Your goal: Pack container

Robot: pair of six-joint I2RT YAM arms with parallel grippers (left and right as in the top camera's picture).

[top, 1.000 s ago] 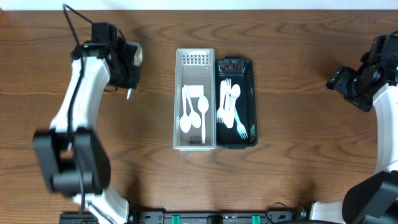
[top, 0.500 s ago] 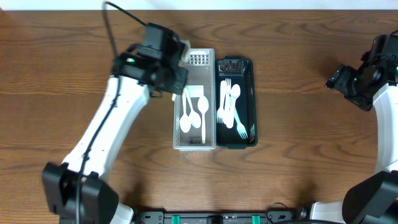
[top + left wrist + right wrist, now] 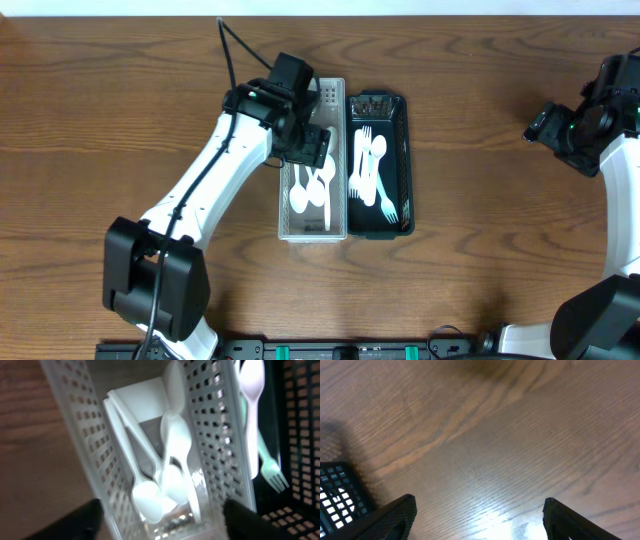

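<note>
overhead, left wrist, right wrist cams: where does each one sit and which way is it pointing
Overhead: above the table, facing straight down; left arm and right arm show.
Left wrist: above the white basket, facing down onto spoons; left end effector fingertips show.
Right wrist: facing bare table; right end effector fingertips show.
Shared: all three catch the black basket.

One clear basket [image 3: 284,205], one black basket [image 3: 408,150], several white spoons [image 3: 298,198].
</note>
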